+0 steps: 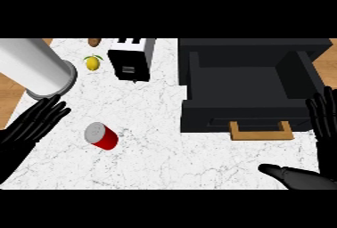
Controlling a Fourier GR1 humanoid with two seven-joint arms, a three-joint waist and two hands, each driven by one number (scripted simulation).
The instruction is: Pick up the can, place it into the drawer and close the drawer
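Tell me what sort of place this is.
Most likely a kitchen counter: a white marble-patterned worktop holds a black and silver toaster, a yellow lemon and a red can with a grey lid, beside an open black drawer.

You have bare worktop [171, 151] all around the can [101, 136], which stands upright, and between it and the open drawer [247, 95]. The drawer's well is unobstructed from above. Behind the can, the white cylinder [36, 69], the toaster [131, 59] and the lemon [93, 63] crowd the far left.
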